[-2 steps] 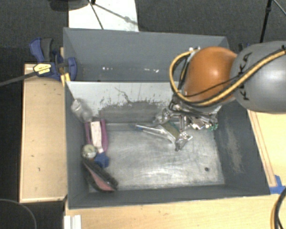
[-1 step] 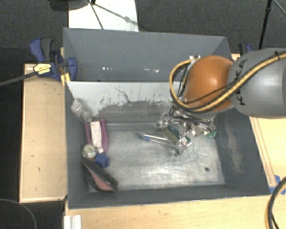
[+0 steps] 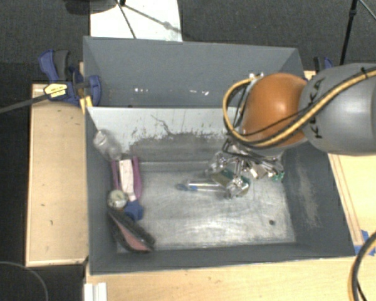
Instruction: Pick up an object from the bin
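My gripper (image 3: pixel 235 179) hangs low over the bin floor, right of the middle, under the orange wrist cover. A clear, slim tube-like thing with a blue tip (image 3: pixel 198 186) lies flat on the floor just left of the gripper. Its right end reaches up to the gripper's metal parts. Whether the gripper touches it I cannot tell.
Along the bin's left wall lie a clear bottle (image 3: pixel 106 144), a pink and purple pack (image 3: pixel 128 175), a small pale ball (image 3: pixel 117 198), a blue piece (image 3: pixel 134 211) and a dark, pink-edged thing (image 3: pixel 132 234). The arm covers the bin's right back part.
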`<move>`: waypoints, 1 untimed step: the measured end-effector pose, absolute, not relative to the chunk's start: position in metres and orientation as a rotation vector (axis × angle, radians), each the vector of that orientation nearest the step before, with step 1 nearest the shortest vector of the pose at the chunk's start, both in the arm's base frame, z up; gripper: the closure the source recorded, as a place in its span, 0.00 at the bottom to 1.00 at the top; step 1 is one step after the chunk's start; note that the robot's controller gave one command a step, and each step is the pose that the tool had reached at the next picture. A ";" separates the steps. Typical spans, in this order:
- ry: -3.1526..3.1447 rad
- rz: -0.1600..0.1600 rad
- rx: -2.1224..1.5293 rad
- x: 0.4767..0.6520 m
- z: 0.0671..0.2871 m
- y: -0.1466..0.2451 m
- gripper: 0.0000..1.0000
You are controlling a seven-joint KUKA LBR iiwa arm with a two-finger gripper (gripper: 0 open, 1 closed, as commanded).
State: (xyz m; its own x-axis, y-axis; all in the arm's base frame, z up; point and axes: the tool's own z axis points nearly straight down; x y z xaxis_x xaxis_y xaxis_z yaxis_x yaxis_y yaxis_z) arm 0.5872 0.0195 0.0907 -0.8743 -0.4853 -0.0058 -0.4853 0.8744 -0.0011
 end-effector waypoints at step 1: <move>2.964 -0.006 -1.015 0.572 0.201 -0.013 1.00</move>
